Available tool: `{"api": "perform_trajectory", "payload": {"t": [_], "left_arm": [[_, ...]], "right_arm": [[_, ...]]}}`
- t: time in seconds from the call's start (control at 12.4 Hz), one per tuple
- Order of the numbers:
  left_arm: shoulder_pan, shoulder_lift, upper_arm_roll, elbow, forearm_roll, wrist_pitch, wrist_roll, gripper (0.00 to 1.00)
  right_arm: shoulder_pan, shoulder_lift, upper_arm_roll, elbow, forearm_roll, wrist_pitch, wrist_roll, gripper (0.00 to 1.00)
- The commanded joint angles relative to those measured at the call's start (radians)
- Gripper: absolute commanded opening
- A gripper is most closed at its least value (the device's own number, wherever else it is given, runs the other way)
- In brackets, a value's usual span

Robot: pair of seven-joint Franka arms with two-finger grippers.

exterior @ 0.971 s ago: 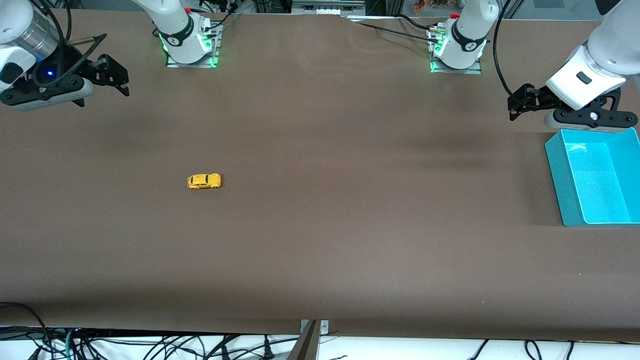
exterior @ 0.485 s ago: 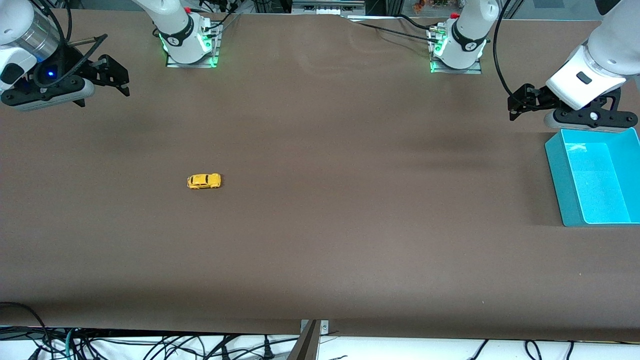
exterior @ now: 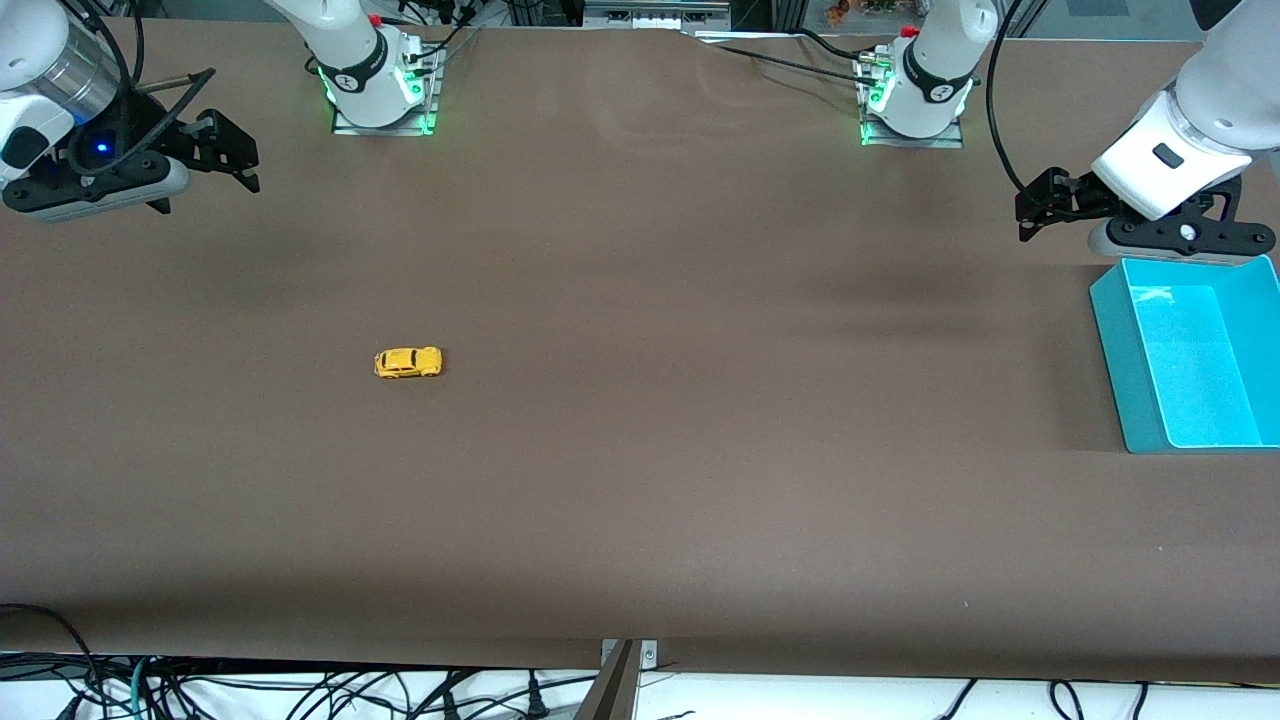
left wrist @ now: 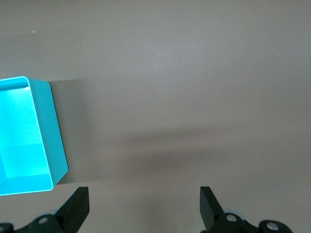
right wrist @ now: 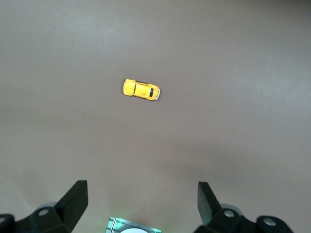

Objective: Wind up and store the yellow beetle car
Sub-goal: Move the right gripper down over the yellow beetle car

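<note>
Brown matte table (exterior: 640, 450) holds a glossy teal bin (exterior: 1120, 360) at its edge by the left arm's end, nothing inside. Left gripper (exterior: 1035, 205) hangs beside the bin's rim, fingers spread. Right gripper (exterior: 235, 150) hangs over the other end, fingers spread. Rounded yellow car (exterior: 408, 362) sits on its wheels mid-table, toward the right arm's end.

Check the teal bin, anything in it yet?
Empty. The teal bin shows only its bare floor; the yellow beetle car sits on the table, toward the right arm's end.
</note>
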Motion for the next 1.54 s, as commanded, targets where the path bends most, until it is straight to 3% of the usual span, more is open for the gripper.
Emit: {"api": "perform_trajectory", "payload": {"t": [0.0, 0.49, 0.89, 1.46], "left_arm": [[0.003, 0.012, 0.002, 0.027, -0.02, -0.02, 0.003, 1.0], [0.003, 0.012, 0.002, 0.027, -0.02, -0.02, 0.003, 1.0], [0.003, 0.012, 0.002, 0.027, -0.018, -0.02, 0.003, 1.0], [0.003, 0.012, 0.002, 0.027, -0.018, -0.02, 0.003, 1.0]], "right_arm": [[0.008, -0.004, 0.015, -0.069, 0.003, 0.013, -0.011, 1.0], [0.008, 0.097, 0.077, -0.293, 0.002, 0.308, -0.388, 1.0], [0.008, 0.252, 0.078, -0.406, 0.0, 0.653, -0.857, 1.0], [0.006, 0.413, 0.092, -0.509, 0.0, 0.994, -1.185, 1.0]]}}
